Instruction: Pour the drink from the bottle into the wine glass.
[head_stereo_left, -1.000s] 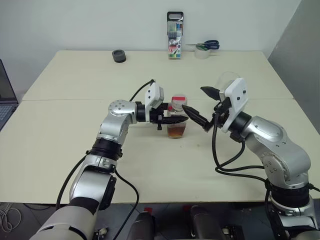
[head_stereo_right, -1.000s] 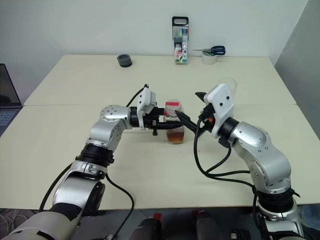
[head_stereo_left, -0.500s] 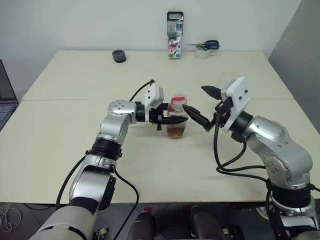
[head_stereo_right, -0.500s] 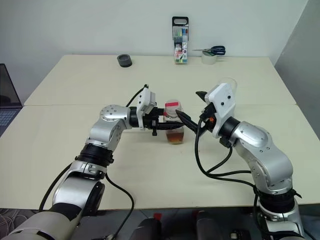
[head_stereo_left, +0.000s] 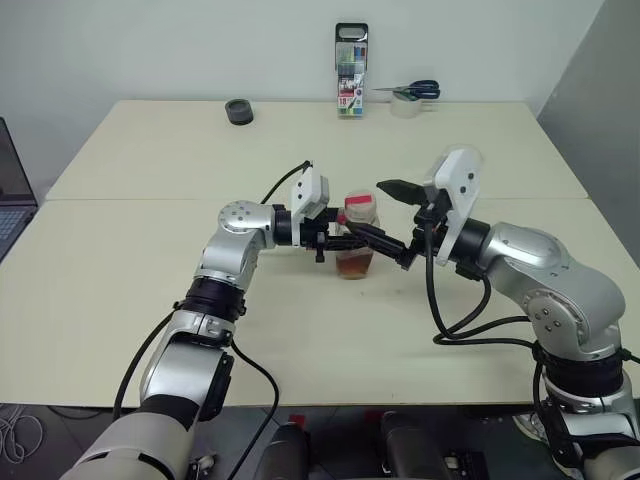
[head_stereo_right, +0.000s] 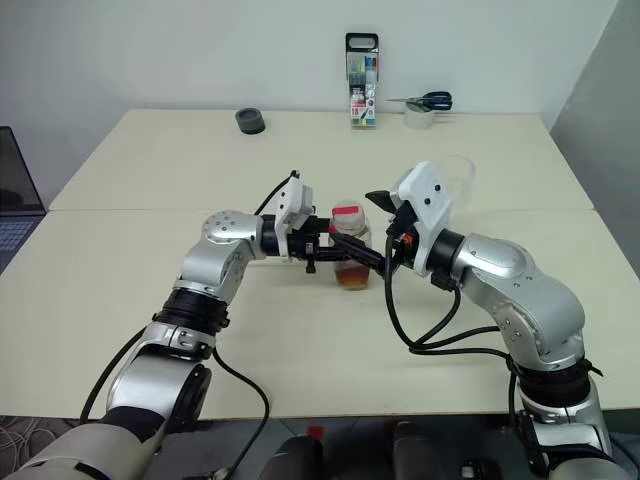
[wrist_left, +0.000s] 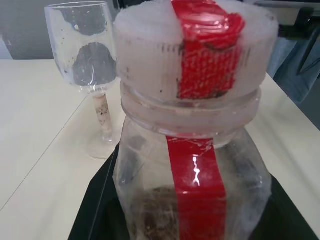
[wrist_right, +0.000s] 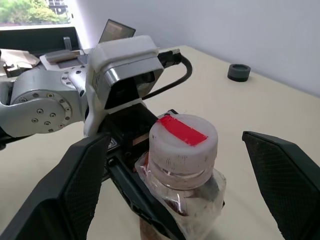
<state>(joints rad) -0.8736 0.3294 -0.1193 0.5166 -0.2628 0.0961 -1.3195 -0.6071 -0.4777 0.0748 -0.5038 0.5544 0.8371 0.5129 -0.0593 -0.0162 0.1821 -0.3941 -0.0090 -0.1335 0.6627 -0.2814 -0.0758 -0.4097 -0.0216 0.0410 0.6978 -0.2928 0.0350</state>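
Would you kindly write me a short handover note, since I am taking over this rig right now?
Left gripper: shut on the bottle, holding it upright on the table.
Right gripper: open, one of its fingers on each side of the bottle's cap, not gripping it.
Wine glass: upright on the table behind the right arm, no drink in it.
Done: bottle secured.
Left: the cap is still on; take it off, then pour the drink into the glass.
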